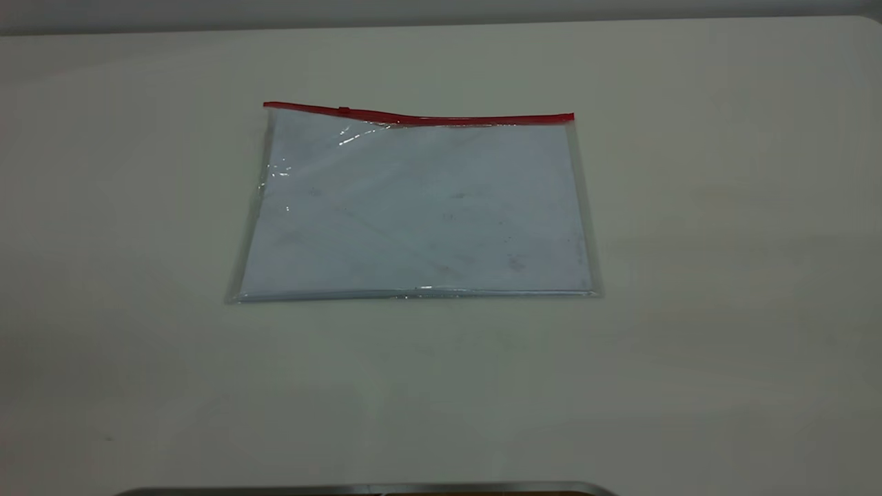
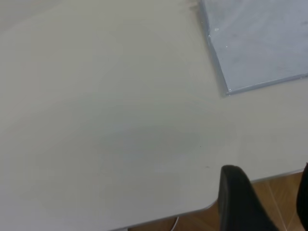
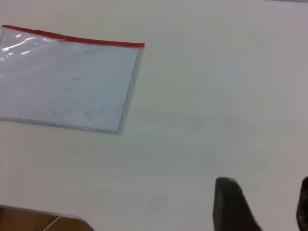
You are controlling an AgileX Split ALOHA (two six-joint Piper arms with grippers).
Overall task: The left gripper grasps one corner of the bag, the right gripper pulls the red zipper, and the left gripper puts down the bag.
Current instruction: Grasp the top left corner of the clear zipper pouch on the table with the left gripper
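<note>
Table [image 1: 723, 275] edge nearest the camera, pale and bare, then bag [image 1: 420, 207] lying flat around mid-table, white paper showing through the clear plastic. Beyond the bag's near long edge, red zipper [image 1: 420, 117] running along its far long edge, small slider tab [image 1: 342, 109] sitting near the left end of that strip. Nothing of the task done yet, judging from the flat, untouched bag: corner still to be grasped, zipper still to be pulled, bag still to be set down. Left gripper [image 2: 264, 202] well apart from the bag, out past the table edge on the bag's near left side, one dark finger plain and a sliver of the other at the frame border, so jaws apparently part open and holding nothing. Right gripper [image 3: 262, 207] likewise well off from the bag's near right corner, above bare table, jaws apart and empty. Neither arm visible from outside; fingertips visible in both wrist views. Whether the zipper is closed or partly open, hard to tell.
</note>
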